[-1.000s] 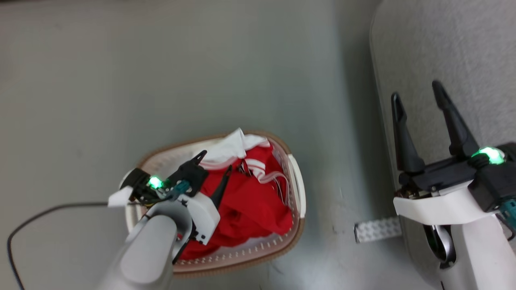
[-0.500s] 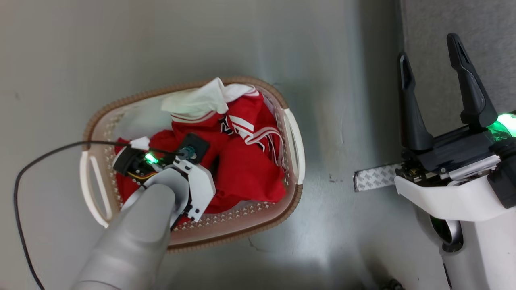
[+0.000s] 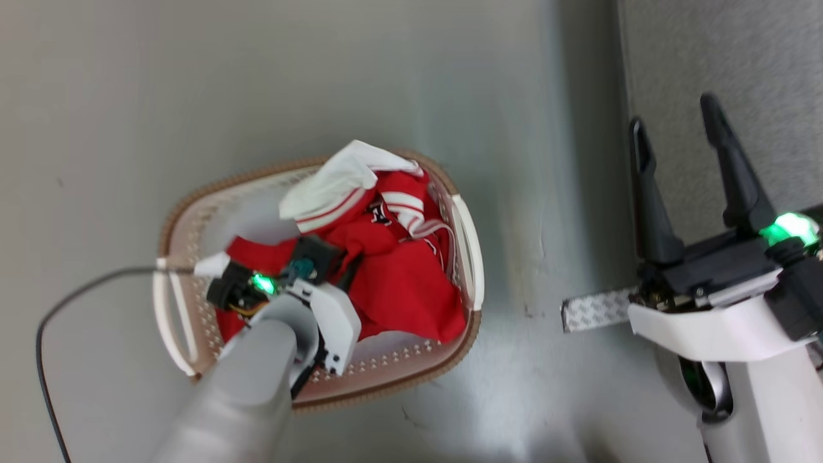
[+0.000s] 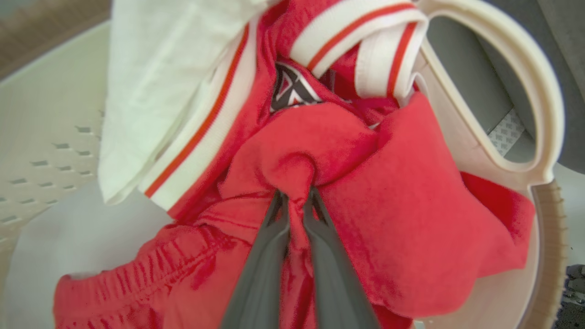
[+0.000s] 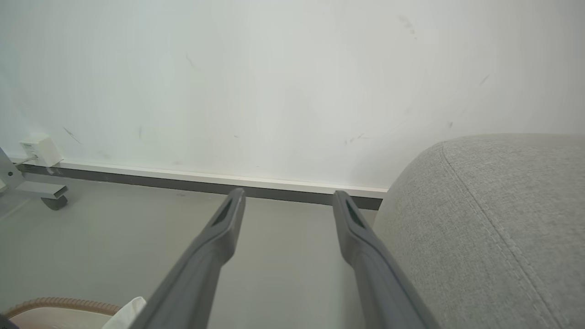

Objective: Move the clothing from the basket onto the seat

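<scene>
**Clothing [image 4: 388, 237] clamped inside the basket [image 4: 45, 151], seat off to its right**

Left wrist view: the left gripper [image 4: 295, 198] has its fingers together on a bunched red fold near the middle of the basket. The white striped cuffs lie beyond it, toward the basket's far wall.

Head view: the seat [image 3: 720, 64] stands right of the basket, across bare floor [image 3: 257, 77]. The carry likely goes up and rightward over the basket's right handle [image 3: 469, 251].

Right wrist view: the right gripper [image 5: 289, 195], fingers apart and empty, hangs beside the seat, well right of the basket.

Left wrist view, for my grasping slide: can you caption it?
Left fingers shut on a bunched fold of the red clothing, still inside the basket.
</scene>
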Controlling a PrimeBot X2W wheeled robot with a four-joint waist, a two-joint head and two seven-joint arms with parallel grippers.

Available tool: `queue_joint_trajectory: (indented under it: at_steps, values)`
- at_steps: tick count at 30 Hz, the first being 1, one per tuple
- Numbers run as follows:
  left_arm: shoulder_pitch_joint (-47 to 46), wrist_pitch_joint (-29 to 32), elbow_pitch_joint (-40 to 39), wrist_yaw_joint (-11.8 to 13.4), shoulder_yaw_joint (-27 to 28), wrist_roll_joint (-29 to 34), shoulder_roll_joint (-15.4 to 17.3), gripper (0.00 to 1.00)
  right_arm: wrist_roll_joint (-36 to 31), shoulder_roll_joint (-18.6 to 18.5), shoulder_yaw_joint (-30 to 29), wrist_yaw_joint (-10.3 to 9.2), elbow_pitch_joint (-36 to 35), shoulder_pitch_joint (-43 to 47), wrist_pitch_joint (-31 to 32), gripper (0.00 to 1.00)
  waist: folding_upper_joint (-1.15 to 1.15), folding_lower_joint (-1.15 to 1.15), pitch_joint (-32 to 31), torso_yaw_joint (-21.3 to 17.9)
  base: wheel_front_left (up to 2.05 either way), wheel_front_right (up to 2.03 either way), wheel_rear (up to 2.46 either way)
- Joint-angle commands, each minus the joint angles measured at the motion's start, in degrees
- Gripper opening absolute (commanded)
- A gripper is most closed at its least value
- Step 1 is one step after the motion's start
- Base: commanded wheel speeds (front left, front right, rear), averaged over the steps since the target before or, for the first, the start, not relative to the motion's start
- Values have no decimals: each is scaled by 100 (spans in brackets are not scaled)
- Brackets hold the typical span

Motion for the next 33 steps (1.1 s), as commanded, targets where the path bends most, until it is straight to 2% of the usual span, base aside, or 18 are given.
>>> queue_joint_trajectory:
  at_steps: [1, 3, 4, 16, 26, 33]
  values:
    - [184, -125, -113, -18, 18, -178, 0, 0, 22, -1, -43, -12, 93, 191, -3, 100, 0, -1, -563, 153, 0, 0, 0]
    - [412, -188, -276, -18, 16, -318, -10, 0, 3, -1, -101, -12, 193, 373, -3, 100, 0, -1, -956, 246, 0, 0, 0]
    - [412, -188, -276, -18, 16, -318, -10, 0, 3, -1, -101, -12, 193, 373, -3, 100, 0, -1, -956, 246, 0, 0, 0]
    - [2087, -225, -1746, 10, 46, -750, 134, 0, -5, -3, -385, -12, 811, 1706, -3, 100, 0, -1, -3362, 799, 0, 0, 0]
    - [3292, 363, -3688, 430, 185, -1036, 533, 0, 71, -3, -235, -12, 1100, 2622, -3, 100, 0, -1, -4726, 794, 0, 0, 0]
    - [3772, 992, -5286, 778, 381, -1147, 1001, 0, 10, -3, -133, -12, 1077, 2943, -3, 100, 0, -1, -5003, 636, 0, 0, 0]
